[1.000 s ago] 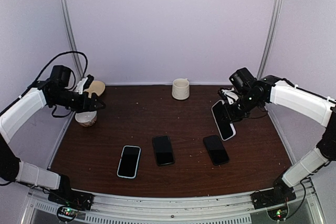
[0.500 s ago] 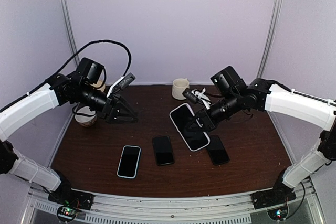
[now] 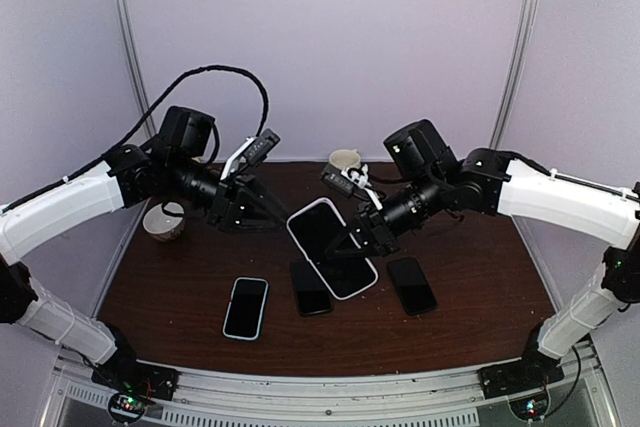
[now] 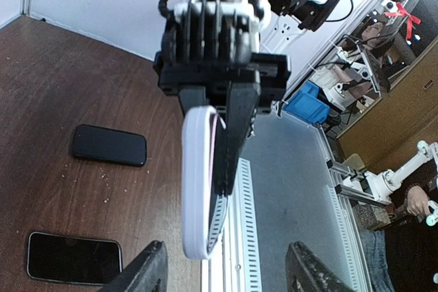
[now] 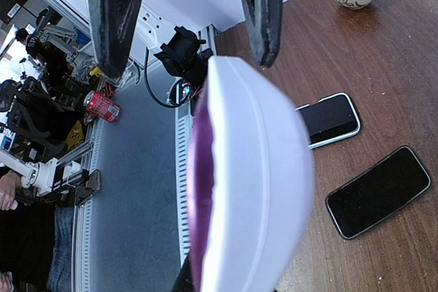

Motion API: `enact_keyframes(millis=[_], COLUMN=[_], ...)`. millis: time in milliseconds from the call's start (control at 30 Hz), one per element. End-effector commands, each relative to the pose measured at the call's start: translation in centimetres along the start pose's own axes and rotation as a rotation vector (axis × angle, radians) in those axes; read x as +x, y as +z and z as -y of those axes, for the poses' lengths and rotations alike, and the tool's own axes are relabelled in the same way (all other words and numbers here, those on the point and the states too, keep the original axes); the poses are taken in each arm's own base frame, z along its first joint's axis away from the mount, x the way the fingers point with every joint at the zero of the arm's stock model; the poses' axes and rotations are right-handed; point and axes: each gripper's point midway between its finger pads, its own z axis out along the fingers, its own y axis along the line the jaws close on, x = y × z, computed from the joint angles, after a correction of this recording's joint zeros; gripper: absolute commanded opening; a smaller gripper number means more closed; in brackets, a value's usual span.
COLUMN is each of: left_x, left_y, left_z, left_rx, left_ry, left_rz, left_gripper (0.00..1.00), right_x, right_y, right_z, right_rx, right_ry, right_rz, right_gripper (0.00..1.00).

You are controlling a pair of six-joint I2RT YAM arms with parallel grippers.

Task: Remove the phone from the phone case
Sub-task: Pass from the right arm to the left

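Note:
A phone in a white case [image 3: 330, 247] hangs in the air over the middle of the brown table [image 3: 480, 257], screen up and tilted. My right gripper [image 3: 365, 237] is shut on its right side. In the right wrist view the case's white edge [image 5: 256, 182] fills the middle of the frame and hides most of my own fingers. My left gripper [image 3: 270, 212] is open just left of the phone's upper end, not touching it. In the left wrist view the cased phone [image 4: 198, 189] shows edge-on between my open fingertips [image 4: 147, 271].
Three more phones lie on the table: a light-cased one [image 3: 246, 307], a black one [image 3: 308, 289] partly under the held phone, and a black one [image 3: 411, 285]. A cream mug [image 3: 343, 162] stands at the back. A small bowl [image 3: 165, 222] sits far left.
My right gripper has carried the cased phone left and nearer the table's middle. My left arm has swung right, open, up to the phone's end.

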Motion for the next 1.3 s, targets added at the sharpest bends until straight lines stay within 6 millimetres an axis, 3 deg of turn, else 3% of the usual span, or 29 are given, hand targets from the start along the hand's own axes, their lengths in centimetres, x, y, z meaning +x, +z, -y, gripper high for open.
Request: enact_keyframes(millis=[0, 233, 567, 1000, 1267], left_x=[-2.3, -2.7, -3.6, -2.2, -2.6], left_y=[0.0, 0.9, 1.4, 2.5, 2.6], left_z=[0.7, 0.4, 0.4, -0.5, -0.2], left_rx=[0.026, 0.058, 0.072, 0.054, 0.052], left_ry=[0.081, 0.065, 0.055, 0.014, 0.024], left_rz=[0.070, 0.086, 0.145, 0.096, 0.110], left_gripper=[0.60, 0.47, 0.36, 0.30, 0.00], right_x=[-2.3, -2.9, -3.4, -3.7, -3.6], right_y=[0.5, 1.3, 2.1, 2.4, 2.7], right_z=[-2.8, -3.0, -2.7, -2.6, -2.1], right_rx=[-0.103, -0.115, -0.135, -0.131, -0.119], right_ry=[-0.084, -0.091, -0.092, -0.113, -0.105], right_rz=[0.049, 0.049, 0.045, 0.043, 0.038], right_gripper=[0.00, 0.00, 0.00, 0.00, 0.00])
